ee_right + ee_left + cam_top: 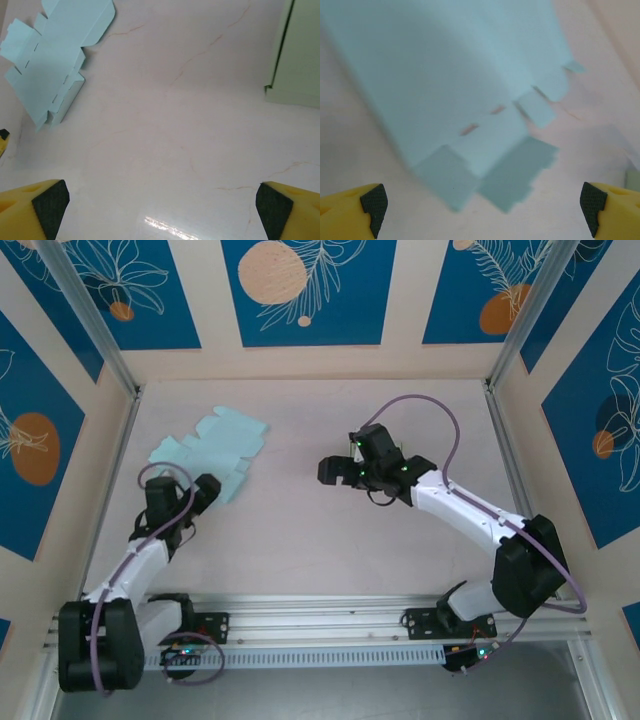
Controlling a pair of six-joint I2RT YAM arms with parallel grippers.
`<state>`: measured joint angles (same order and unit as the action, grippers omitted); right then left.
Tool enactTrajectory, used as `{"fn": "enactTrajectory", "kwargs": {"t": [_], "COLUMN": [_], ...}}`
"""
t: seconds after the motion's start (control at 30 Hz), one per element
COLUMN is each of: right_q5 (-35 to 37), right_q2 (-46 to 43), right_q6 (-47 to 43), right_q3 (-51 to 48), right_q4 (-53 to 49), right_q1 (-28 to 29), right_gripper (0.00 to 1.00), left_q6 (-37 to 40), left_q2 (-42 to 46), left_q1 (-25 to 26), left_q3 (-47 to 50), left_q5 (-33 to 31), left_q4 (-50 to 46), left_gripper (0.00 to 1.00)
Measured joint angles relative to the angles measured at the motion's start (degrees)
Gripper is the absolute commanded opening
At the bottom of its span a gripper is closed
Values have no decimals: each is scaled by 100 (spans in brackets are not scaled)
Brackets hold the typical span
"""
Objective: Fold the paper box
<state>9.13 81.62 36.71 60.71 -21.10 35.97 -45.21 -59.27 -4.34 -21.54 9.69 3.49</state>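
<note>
Paper box (212, 448) lies mostly flat and unfolded on the table (300, 530), far-left part, nearer the left edge than the middle. My left gripper (205, 492) sits just near-side of it. In the left wrist view my left pads (372, 207) are spread wide with nothing between them, and the box's (455, 85) flaps lie just ahead, not touching either pad. My right gripper (330, 472) is over mid-table, well apart from the box, jaws also wide and empty. In the right wrist view the box (55, 60) is far off, up-left of the pads (50, 205).
</note>
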Motion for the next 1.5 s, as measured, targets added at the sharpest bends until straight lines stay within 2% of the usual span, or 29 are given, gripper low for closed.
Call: {"fn": "enactTrajectory", "kwargs": {"t": [0.17,0.27,0.47,0.67,0.87,0.9,1.03,1.13,1.2,1.27,1.33,1.5], "right_q5": [127,234,396,546,656,680,765,861,914,940,953,949], "right_q2": [428,640,678,678,632,595,402,203,50,-79,-177,-308], "right_q6": [92,120,170,232,232,232,232,229,227,225,219,157], "right_q3": [4,13,61,125,125,125,125,94,48,-2,-66,-262], "right_q4": [92,42,31,55,44,44,39,22,17,22,31,46], "right_q1": [286,420,518,518,518,518,518,518,509,474,431,289], "right_gripper": [100,100,100,100,100,100,100,100,100,100,100,100], "left_q6": [-214,-398,-894,-1196,-1639,-1733,-2046,-2203,-2232,-2188,-1998,-942], "left_q2": [-590,-1067,-1185,-1440,-2177,-2277,-2533,-2715,-2865,-3152,-3270,-2920], "left_q1": [-494,-531,-535,-190,260,297,361,374,374,538,741,979], "left_q3": [50,50,179,81,-514,-616,-754,-761,-750,-940,-1161,-1370], "left_q5": [424,555,450,-151,-826,-922,-1176,-1318,-1259,-931,-649,-188], "left_q4": [328,595,1027,1064,929,844,807,898,1154,1617,1683,964], "left_gripper": [99,94,86,83,75,72,48,16,0,0,0,0]}}
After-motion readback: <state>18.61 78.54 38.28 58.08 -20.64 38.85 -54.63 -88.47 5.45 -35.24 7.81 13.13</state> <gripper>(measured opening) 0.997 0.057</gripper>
